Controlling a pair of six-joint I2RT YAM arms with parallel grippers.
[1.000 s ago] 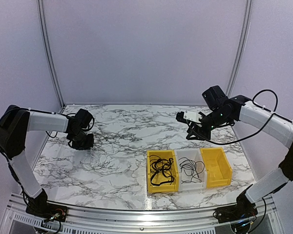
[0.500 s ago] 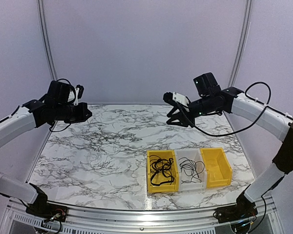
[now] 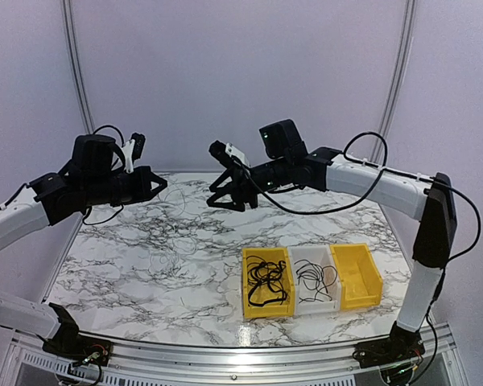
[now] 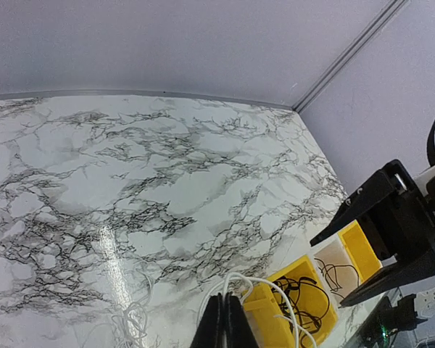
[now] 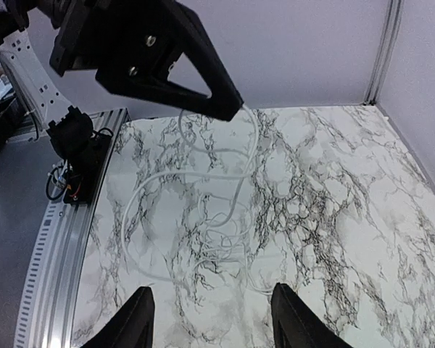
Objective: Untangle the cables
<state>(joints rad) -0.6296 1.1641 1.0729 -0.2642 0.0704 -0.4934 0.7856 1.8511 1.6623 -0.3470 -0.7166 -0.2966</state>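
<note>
Black cables [image 3: 266, 280] lie in a yellow bin [image 3: 246, 291] and the clear bin [image 3: 312, 305] beside it, near the table's [image 3: 145, 289] front edge. Farther back, the left gripper [image 3: 159, 186] is raised and clenched on a white cable [image 5: 196, 175] trailing down to the table. The right gripper [image 3: 212, 199] faces it, jaws apart and empty.

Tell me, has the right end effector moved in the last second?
Yes, the right end effector swung left, now beyond the left yellow bin.
</note>
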